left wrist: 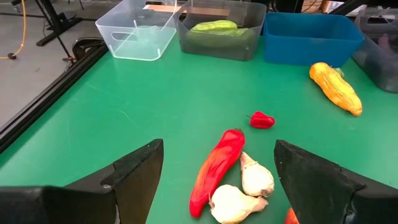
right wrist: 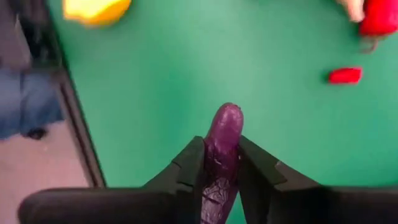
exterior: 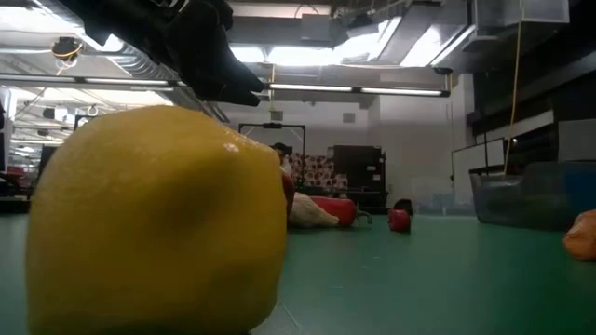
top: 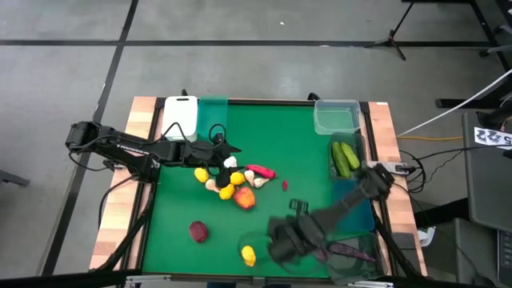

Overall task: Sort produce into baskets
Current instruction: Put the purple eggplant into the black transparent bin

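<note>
My right end effector [right wrist: 221,163] is clamped on a purple eggplant [right wrist: 221,146], lifted over the bench [right wrist: 186,74] near its front edge. Carrying step: next I need a basket for it. My left end effector [left wrist: 217,171] hangs wide open, empty, above the chili [left wrist: 216,168] and garlic [left wrist: 256,176].
</note>
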`<action>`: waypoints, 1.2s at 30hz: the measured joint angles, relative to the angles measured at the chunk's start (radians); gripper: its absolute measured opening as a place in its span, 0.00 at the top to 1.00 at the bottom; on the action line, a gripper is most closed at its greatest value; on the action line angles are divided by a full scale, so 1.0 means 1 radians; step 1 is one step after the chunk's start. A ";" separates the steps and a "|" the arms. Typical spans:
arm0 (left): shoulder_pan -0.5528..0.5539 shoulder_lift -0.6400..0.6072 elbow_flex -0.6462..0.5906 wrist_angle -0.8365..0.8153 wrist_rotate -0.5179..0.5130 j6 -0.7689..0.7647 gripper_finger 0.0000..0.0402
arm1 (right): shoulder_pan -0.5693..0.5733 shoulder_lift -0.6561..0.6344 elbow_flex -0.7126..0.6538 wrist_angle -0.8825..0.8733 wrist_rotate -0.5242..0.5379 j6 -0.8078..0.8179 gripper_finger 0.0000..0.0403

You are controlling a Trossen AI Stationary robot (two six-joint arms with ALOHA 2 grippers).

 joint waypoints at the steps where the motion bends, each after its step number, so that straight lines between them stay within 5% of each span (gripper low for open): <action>1: 0.000 0.000 0.000 0.000 0.000 0.000 0.25 | 0.026 -0.002 -0.001 -0.008 0.003 0.023 0.82; 10: 0.000 0.000 0.001 0.000 0.000 0.003 0.25 | 0.195 -0.006 -0.100 -0.005 -0.006 0.315 0.82; 18: 0.000 0.000 0.001 0.001 0.000 -0.005 0.25 | 0.243 -0.011 -0.231 -0.004 -0.139 0.405 0.81; 24: 0.000 0.000 0.001 0.000 0.000 -0.005 0.25 | 0.269 -0.096 -0.310 -0.005 -0.137 0.475 0.81; 28: 0.000 0.000 0.001 0.000 0.000 -0.005 0.25 | 0.301 -0.155 -0.401 -0.005 -0.142 0.468 0.81; 33: 0.000 0.000 0.001 0.000 0.000 0.000 0.25 | 0.342 -0.172 -0.500 -0.001 -0.317 0.313 0.81; 36: 0.000 0.000 0.001 0.000 0.000 0.018 0.25 | 0.354 -0.172 -0.528 0.002 -0.332 0.231 0.81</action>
